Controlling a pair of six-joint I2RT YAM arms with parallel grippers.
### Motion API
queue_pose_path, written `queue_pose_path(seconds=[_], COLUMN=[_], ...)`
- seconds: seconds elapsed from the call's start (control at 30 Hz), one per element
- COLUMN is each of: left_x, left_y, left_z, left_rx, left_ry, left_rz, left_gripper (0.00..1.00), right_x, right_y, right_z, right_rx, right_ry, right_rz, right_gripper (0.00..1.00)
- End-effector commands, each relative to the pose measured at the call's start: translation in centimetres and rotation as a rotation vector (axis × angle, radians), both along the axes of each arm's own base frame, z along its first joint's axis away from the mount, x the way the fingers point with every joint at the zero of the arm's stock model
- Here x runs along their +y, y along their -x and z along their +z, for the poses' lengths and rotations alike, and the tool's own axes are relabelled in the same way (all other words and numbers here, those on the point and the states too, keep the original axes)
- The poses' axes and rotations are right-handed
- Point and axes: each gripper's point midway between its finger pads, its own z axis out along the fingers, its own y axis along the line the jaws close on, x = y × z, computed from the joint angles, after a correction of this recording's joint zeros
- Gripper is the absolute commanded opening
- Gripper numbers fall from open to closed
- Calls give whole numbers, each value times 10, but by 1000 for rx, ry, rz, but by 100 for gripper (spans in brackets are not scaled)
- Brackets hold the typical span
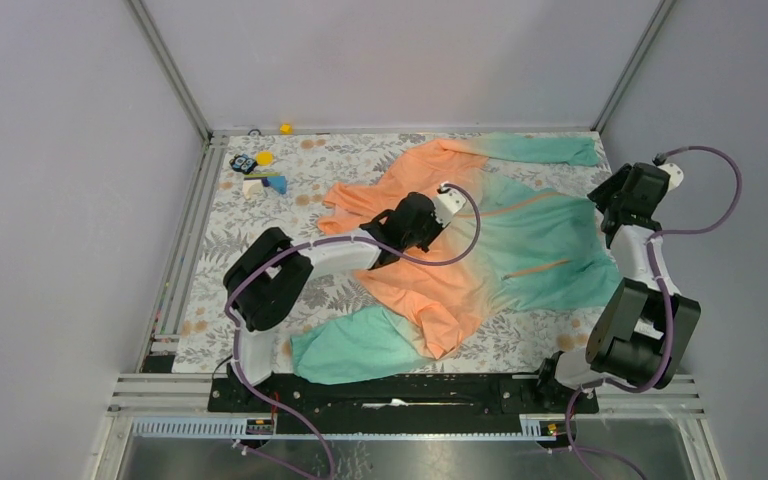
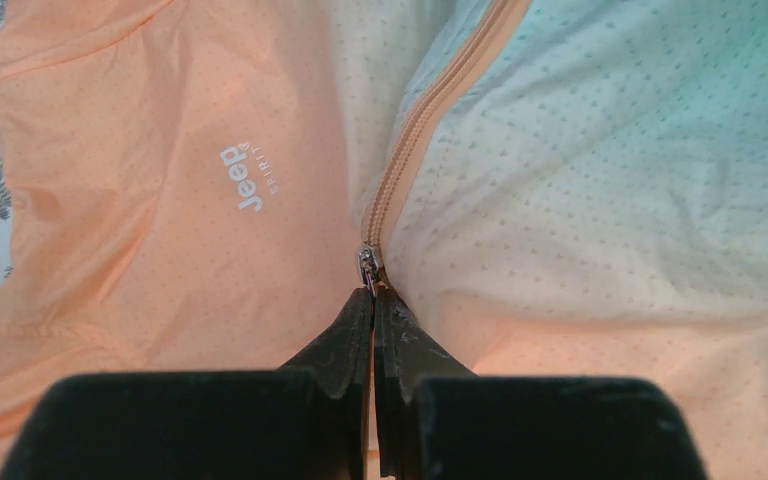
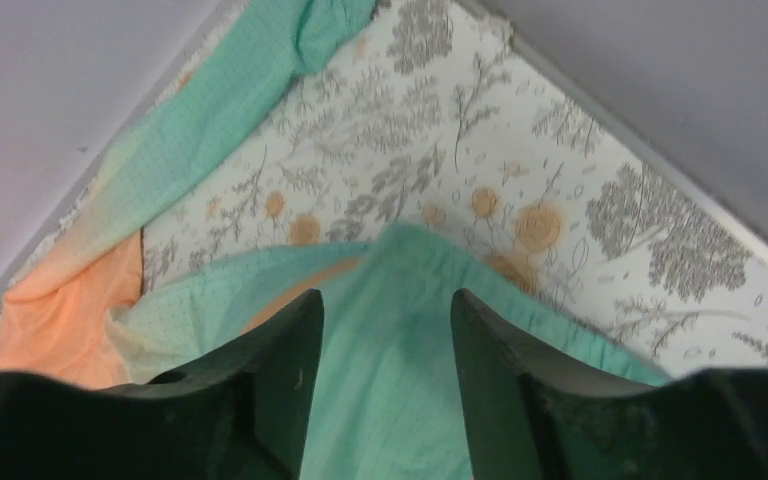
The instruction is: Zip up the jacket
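Zip (image 2: 415, 130) closed to the chest; top stretch seemingly left.
Jacket (image 1: 520, 240) lies on the table (image 1: 350, 160), hem (image 3: 415, 250) at 3 o'clock; left hand (image 2: 372, 295) clamps the zipper pull (image 2: 368, 270), right hand (image 3: 385, 310) gapes over the hem.

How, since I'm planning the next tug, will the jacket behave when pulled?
The thin orange-to-teal fabric jacket probably flops and bunches: it lies creased and folded. Likely light; its teal hem lies slack below the right pincer's open fingers.

Robot lab cell, plain grey walls (image 1: 60, 150), aluminium frame rails (image 1: 186, 240), floral-covered table (image 1: 360, 150)
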Motion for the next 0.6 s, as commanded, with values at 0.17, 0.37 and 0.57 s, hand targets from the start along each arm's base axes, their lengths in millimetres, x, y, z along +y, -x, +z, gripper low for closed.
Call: queue_pose_path(seconds=[0.17,0.37,0.57], left_x=[-47,-57,-53], left_y=[23,33,35], left_z=[34,35,33], left_rx=[21,0,-36], left_ry=[148,143,97], left_rz=[-93,-116,-111], left_gripper=[0,0,0], right_x=[59,188,269], right_y=[49,50,37], right_z=[-3,-8,-37], right_rx=[129,154,244], right_ry=[-143,-414,-550], right_rz=[37,200,227], right_gripper=[99,100,92])
